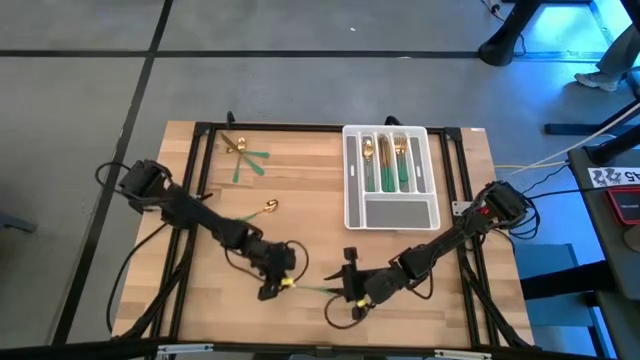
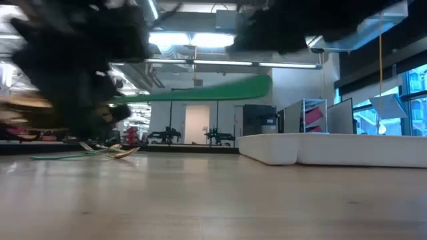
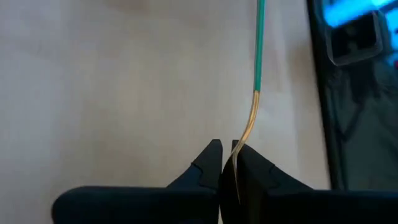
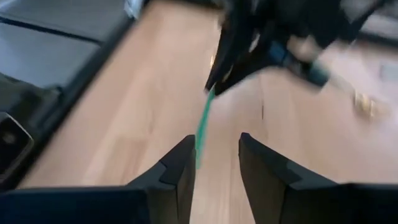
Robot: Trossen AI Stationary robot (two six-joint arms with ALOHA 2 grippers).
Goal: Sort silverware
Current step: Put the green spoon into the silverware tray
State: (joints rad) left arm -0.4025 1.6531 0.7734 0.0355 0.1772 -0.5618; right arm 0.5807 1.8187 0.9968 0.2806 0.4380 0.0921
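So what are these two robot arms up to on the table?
They are sorting gold-and-green cutlery into the white tray, which already holds several pieces. The left claw is shut on the gold end of one piece, holding it out above the table's near edge with its green handle pointing toward the right claw. That claw is open and lined up with the handle tip, so it looks like a hand-over. A few more pieces lie at the far left, and a spoon lies mid-table.

- You're in an open-plan lab or office space, not a home: the wooden table (image 1: 300,230) stands on a grey floor (image 1: 80,90) of large tiles.
- Across the table you see exposed ceiling ducts (image 2: 220,63), strip lights (image 2: 193,40), shelving (image 2: 310,115) and big windows (image 2: 417,100).
- Cables (image 1: 560,155) trail beside your table.
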